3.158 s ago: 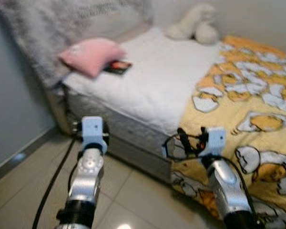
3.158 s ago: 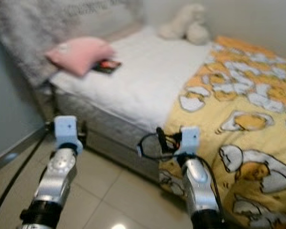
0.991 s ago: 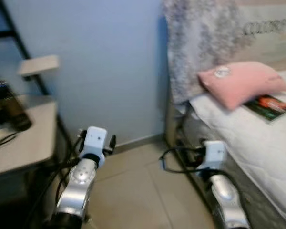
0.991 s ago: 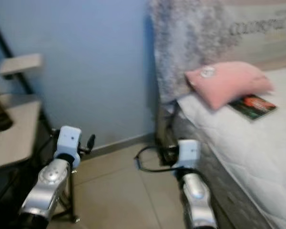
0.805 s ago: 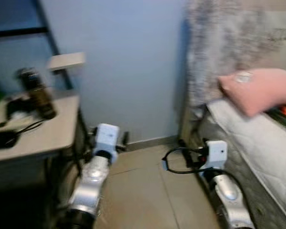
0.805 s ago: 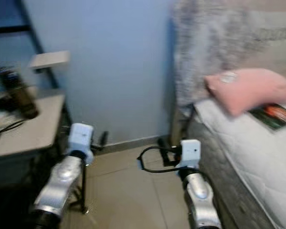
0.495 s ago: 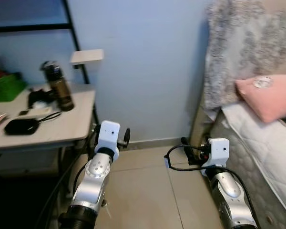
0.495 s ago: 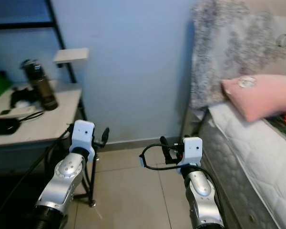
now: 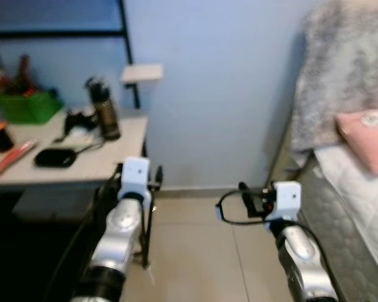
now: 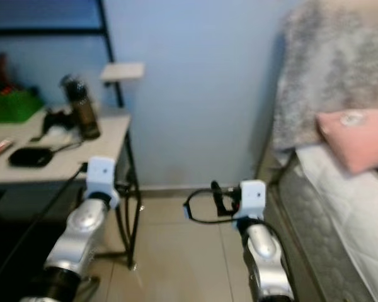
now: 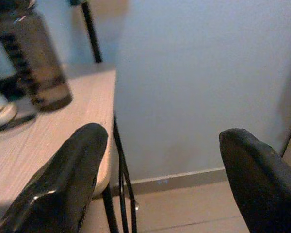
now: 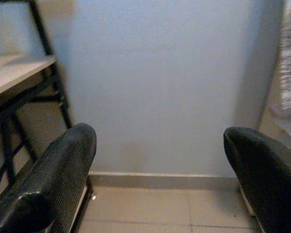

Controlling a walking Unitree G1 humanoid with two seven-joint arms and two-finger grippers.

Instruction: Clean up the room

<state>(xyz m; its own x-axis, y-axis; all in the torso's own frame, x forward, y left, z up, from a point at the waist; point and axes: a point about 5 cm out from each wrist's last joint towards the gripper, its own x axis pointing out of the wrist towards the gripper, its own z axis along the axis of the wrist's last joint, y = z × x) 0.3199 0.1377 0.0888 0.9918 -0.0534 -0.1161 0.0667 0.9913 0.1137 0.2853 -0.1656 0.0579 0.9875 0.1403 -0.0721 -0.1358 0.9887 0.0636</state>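
Observation:
A light wooden desk [image 9: 107, 165] stands at the left against the blue wall. On it are a dark bottle [image 9: 104, 110], a black game controller [image 9: 77, 119], a flat black pouch [image 9: 53, 157] and a green basket [image 9: 26, 107]. My left gripper [image 11: 157, 179] is held out by the desk's near corner, open and holding nothing. My right gripper [image 12: 160, 179] faces the wall and skirting, also open and holding nothing. A pink pillow [image 9: 367, 129] lies on the bed at the far right.
The mattress [image 9: 356, 211] runs along the right side, and a grey fleecy blanket [image 9: 343, 69] hangs over its head end. A black shelf frame [image 9: 127, 44] with a small white ledge [image 9: 142, 72] rises behind the desk. Tiled floor [image 9: 195, 251] lies between desk and bed.
The camera has swung left from the bed toward the desk. More of the desk shows and the pillow sits at the right edge. Both arms have turned with the camera.

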